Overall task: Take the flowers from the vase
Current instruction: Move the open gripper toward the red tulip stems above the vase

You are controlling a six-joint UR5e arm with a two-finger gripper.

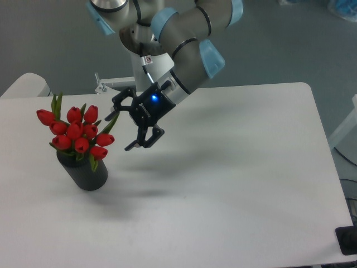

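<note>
1. Nearest to me on the left I see the vase [86, 173], a short, dark, matte cylinder with thick walls, standing upright on the smooth white table [240, 184].
2. The flowers [75, 134] sit in it: a tight bunch of glossy red tulip buds with green leaves poking up and outward.
3. Just right of the bunch, my gripper [120, 129] hangs above the table, black, its two jaws spread apart and holding nothing; one fingertip is near a leaf tip, and I cannot tell whether they touch.
4. Behind it, the grey arm [187, 61] with pale blue joint caps reaches back to its white base [150, 70].
</note>
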